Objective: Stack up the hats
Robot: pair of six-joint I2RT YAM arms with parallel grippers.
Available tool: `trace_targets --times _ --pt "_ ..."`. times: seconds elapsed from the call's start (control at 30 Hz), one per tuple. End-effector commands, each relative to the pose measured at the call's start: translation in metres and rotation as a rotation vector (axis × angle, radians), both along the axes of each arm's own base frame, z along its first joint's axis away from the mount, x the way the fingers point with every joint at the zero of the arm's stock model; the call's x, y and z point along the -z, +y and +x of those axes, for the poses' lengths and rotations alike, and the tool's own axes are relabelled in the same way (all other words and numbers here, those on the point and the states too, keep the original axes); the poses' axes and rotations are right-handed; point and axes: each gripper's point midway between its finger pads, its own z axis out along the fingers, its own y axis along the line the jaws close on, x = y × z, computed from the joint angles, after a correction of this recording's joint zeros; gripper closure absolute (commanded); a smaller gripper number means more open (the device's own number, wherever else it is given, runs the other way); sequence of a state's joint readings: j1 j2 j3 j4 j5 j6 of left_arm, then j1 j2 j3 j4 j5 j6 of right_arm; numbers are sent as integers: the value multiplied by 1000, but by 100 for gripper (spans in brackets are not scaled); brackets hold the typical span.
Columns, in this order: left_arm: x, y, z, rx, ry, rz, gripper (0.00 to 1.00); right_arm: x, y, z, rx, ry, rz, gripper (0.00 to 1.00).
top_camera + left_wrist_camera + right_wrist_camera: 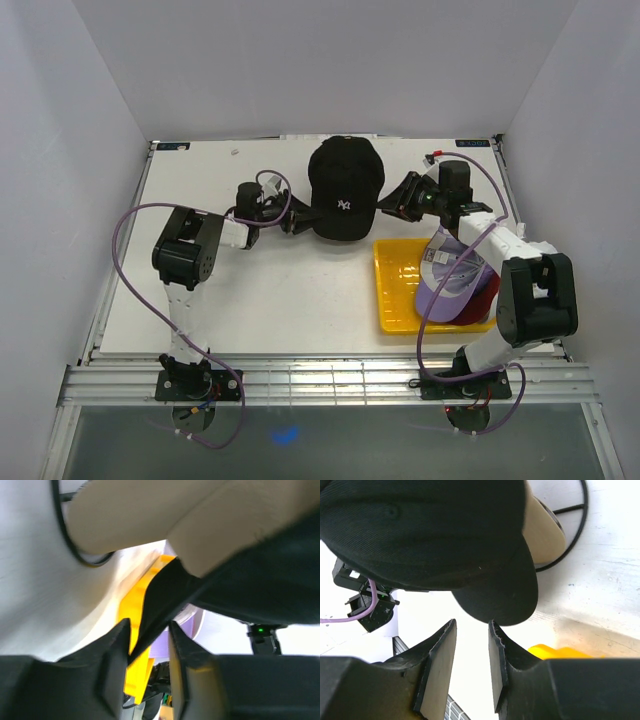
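The black hat with a white NY logo (345, 188) sits over a tan hat (546, 530) at the back middle of the table. My left gripper (293, 222) is at its left side. Its jaws (148, 625) stand open, with the edge of the black brim (165, 595) lying loose between them against the left finger. My right gripper (395, 207) is at the hat's right side, open (471, 622) with nothing between its fingers, just below the brim (497, 597). A lavender hat (450, 292) lies on a red hat (487, 296) in the tray.
The yellow tray (395, 290) stands at the right, close to my right arm, and shows in both wrist views (132, 605) (560, 651). A black wire stand (576, 510) holds the tan hat. White walls enclose the table on three sides.
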State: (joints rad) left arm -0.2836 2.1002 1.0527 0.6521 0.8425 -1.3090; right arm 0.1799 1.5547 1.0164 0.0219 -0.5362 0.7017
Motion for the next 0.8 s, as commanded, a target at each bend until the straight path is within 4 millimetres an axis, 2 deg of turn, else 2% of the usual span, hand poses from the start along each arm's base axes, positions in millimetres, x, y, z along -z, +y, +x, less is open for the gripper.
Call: trace_targets --times 0.0,0.17,0.53,0.77 --pt "73 13 -31 -19 254 148 54 -5 0 7 -5 -30 -14 62" --pt "73 14 -30 -17 243 160 49 -2 1 7 -8 -25 -17 62" --pt "77 15 -23 -35 264 192 47 -1 1 9 -18 -23 -27 62" --pt "64 18 -15 -44 232 192 46 -3 0 8 -18 -21 -39 62"
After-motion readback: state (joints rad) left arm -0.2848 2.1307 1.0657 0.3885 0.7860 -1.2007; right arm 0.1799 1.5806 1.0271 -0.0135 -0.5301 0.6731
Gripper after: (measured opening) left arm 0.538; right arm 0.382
